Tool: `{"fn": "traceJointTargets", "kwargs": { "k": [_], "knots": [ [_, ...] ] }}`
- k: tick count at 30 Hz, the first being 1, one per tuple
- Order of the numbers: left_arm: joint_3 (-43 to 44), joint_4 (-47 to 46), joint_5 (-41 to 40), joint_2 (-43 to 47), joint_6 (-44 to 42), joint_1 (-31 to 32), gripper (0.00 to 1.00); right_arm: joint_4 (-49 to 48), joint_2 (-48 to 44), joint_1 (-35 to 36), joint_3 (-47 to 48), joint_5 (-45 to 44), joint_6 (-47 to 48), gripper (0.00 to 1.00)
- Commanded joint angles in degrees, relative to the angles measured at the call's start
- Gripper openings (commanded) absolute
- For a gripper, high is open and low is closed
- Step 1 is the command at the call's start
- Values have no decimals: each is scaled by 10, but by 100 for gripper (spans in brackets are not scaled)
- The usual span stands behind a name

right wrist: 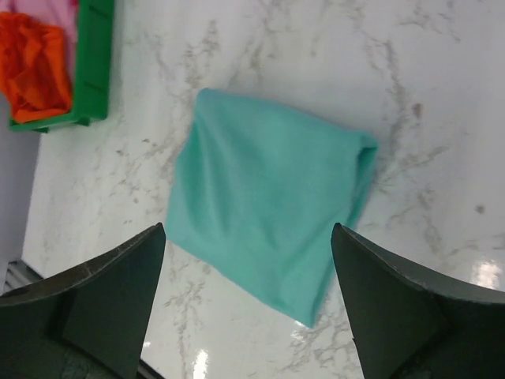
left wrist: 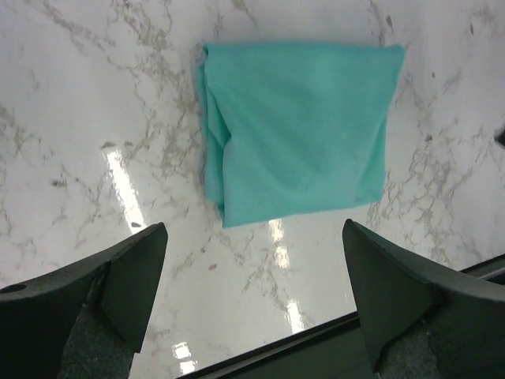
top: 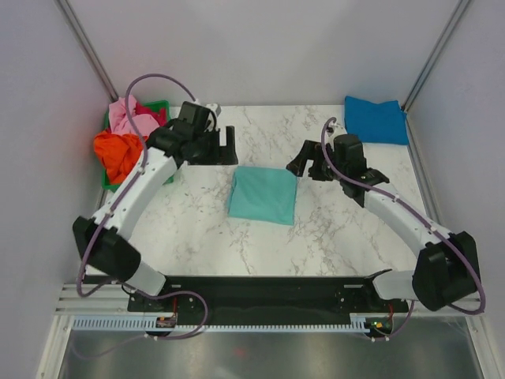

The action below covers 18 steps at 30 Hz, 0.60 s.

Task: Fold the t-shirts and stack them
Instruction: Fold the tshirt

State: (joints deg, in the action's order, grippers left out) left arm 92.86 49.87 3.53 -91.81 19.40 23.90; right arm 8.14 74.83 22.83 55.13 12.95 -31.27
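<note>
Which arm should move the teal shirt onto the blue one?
Probably right: the right gripper hangs open beside the teal shirt, and the blue shirt lies in the far corner on its side.

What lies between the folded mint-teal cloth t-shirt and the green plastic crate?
Only bare marble tabletop separates the t-shirt from the crate, shown in the right wrist view.
</note>
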Motion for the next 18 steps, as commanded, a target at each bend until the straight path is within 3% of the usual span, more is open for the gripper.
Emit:
{"fn": "traceJointTargets", "kwargs": {
  "k": [1, 5, 8, 18],
  "knots": [
    [-101, -16, -19, 118, -37, -5, 100, 37, 69, -38, -6, -6, 26, 93],
    [-253, -65, -113, 211, -65, -4, 100, 0, 142, -49, 14, 1, 42, 90],
    [-296, -80, -139, 237, -52, -4, 100, -16, 208, -58, 38, 12, 48, 88],
    [-301, -83, -152, 247, -45, -4, 100, -105, 341, -59, 29, 60, 16, 81]
  ]
}}
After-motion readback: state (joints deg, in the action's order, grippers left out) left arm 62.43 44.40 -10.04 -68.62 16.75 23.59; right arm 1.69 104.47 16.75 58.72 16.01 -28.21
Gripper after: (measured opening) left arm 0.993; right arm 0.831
